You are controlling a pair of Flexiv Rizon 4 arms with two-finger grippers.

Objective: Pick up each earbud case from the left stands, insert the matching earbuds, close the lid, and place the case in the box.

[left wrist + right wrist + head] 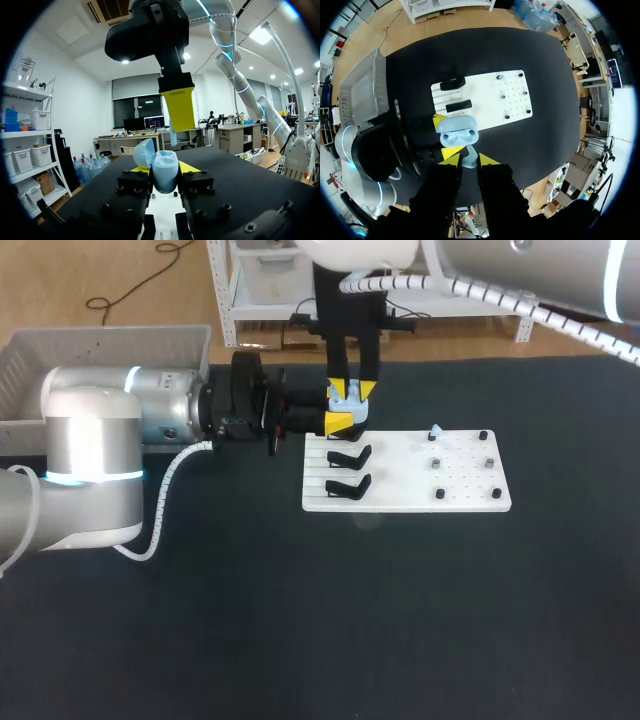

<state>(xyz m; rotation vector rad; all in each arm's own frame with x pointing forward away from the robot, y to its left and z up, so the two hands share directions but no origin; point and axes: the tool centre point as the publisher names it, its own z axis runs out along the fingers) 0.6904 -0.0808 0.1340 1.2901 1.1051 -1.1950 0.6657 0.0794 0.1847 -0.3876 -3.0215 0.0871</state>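
Counting: case (458, 131) one, stands (348, 455) three, earbud (469, 157) perhaps two.

The head camera sits high behind the robot and looks down on the table (300, 620) from a fair way off. The left wrist camera rides low, close behind the left gripper (165, 169), facing level across the tabletop. The right wrist camera hangs above, looking straight down past the right gripper (469, 160). All three views take in the earbud case (457, 131). The head and right wrist views also share the white board (400, 502).
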